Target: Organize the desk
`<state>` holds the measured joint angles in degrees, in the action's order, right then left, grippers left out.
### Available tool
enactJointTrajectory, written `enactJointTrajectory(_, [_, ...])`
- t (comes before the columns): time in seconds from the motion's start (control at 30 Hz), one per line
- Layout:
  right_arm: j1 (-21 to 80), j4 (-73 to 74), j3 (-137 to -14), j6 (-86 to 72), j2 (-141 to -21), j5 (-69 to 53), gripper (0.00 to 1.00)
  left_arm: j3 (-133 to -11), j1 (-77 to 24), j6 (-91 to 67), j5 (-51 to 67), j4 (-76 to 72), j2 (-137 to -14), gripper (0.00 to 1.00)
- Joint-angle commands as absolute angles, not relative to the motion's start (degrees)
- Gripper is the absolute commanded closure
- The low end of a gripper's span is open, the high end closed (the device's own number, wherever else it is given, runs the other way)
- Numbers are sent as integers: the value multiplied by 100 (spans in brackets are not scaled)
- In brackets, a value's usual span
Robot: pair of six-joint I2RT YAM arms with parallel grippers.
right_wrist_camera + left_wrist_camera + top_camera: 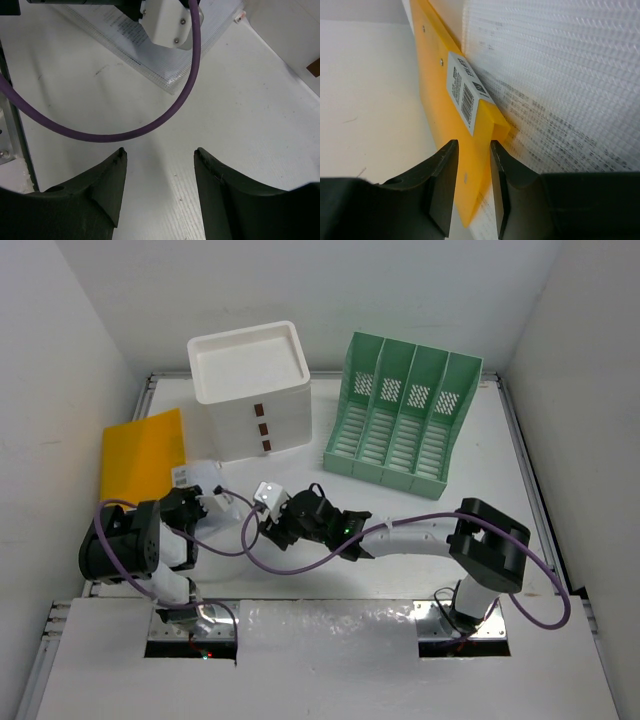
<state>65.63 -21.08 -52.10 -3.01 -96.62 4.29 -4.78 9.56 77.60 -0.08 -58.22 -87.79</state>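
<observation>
Left wrist view: the left gripper (472,146) is seen closing on the spine of the orange folder (434,102), which is tilted up near the left edge of the desk (480,530). The desk lies rigid and fixed beneath everything. The folder is judged light, thin, floppy and slick, best held at its stiffer spine. The right gripper (160,160) is part open and empty, mid-desk.

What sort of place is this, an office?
Probably a lab test cell staged as an office: white walls box in the desk, which holds a green file rack, a drawer box and a yellow folder.
</observation>
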Motion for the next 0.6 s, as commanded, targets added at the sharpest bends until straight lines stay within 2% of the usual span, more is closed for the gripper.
enactJointTrajectory(0.0, [6627,-2224,-5423,-211,-9633,422,45,-457,896,7875,114,-6802,-8956,71])
enactJointTrajectory(0.13, [6636,-2197,-5414,-185,-9633,404,45,-501,896,7963,149,-6891,-9114,76])
enactJointTrajectory(0.2, [6644,-2206,-5388,-176,-9633,413,45,-545,896,7998,158,-6873,-9202,86])
enactJointTrajectory(0.27, [6645,-2206,-5370,-167,-9624,422,45,-536,896,7989,184,-6882,-9220,100])
enactJointTrajectory(0.43, [6645,-2294,-5291,-106,-9528,431,44,-369,896,7928,483,-6506,-8694,100])
enactJointTrajectory(0.53, [6645,-2355,-5195,-27,-9352,439,44,-587,958,7753,799,-5049,-7258,100])
enactJointTrajectory(0.57, [6645,-2347,-5160,174,-9308,457,44,-702,1054,7682,913,-4036,-6929,100])
